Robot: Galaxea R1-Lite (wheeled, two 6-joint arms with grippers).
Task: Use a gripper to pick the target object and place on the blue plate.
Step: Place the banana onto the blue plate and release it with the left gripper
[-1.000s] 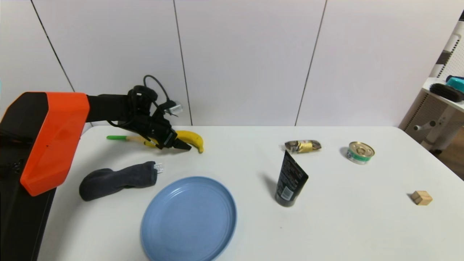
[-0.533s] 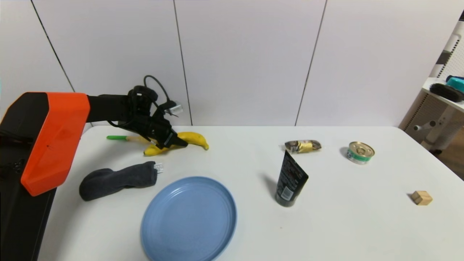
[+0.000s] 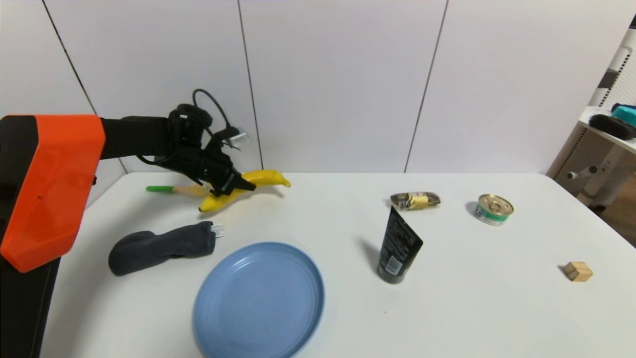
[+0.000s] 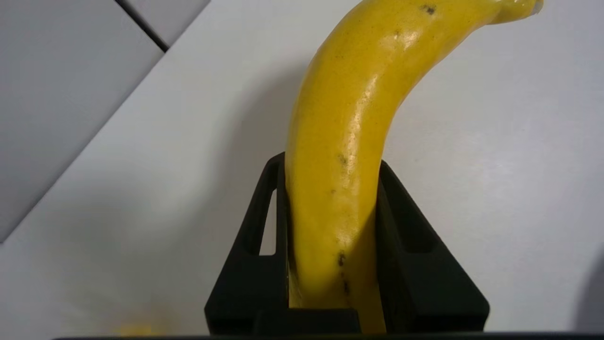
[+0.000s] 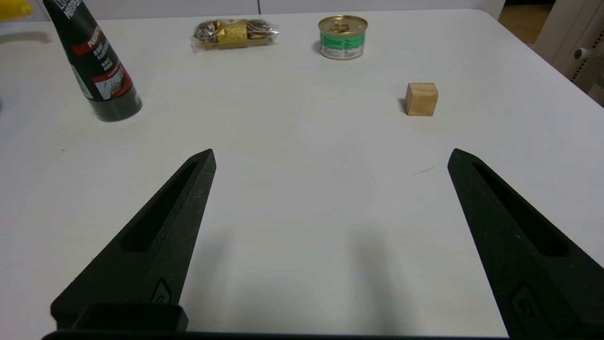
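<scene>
Blue plate: the blue plate (image 3: pixel 259 300) sits bare at the near edge of the table (image 3: pixel 472 308), nothing on it yet; the placing half of the job is, by the look of it, entirely ahead.

Right gripper: the right gripper (image 5: pixel 330 165) hangs low over the near right of the table, its two fingers spread wide on nothing, taking no part.

Near bystanders: a dark rolled cloth (image 3: pixel 161 246) lies just left of the plate, a black tube (image 3: pixel 397 246) stands to the plate's right and a small wooden cube (image 3: pixel 578 271) sits well out to the right.

Progress: the pick appears done, with the fruit in hand and the carry toward the plate and the release still to come.

Banana: the banana (image 3: pixel 246 189) hangs at the far left of the table, tilted with its far tip higher, seemingly clear of the surface over its own shadow and well apart from the plate.

Left gripper: the left gripper (image 3: pixel 238 186) is clamped across the banana near its middle; the left wrist view shows one black finger pressed against each flank and the fruit curving out beyond the tips.

Far row: a green-handled fork (image 3: pixel 174 189) lies just behind the gripped fruit, a wrapped snack (image 3: pixel 415 200) and a small tin (image 3: pixel 493 209) farther right.
</scene>
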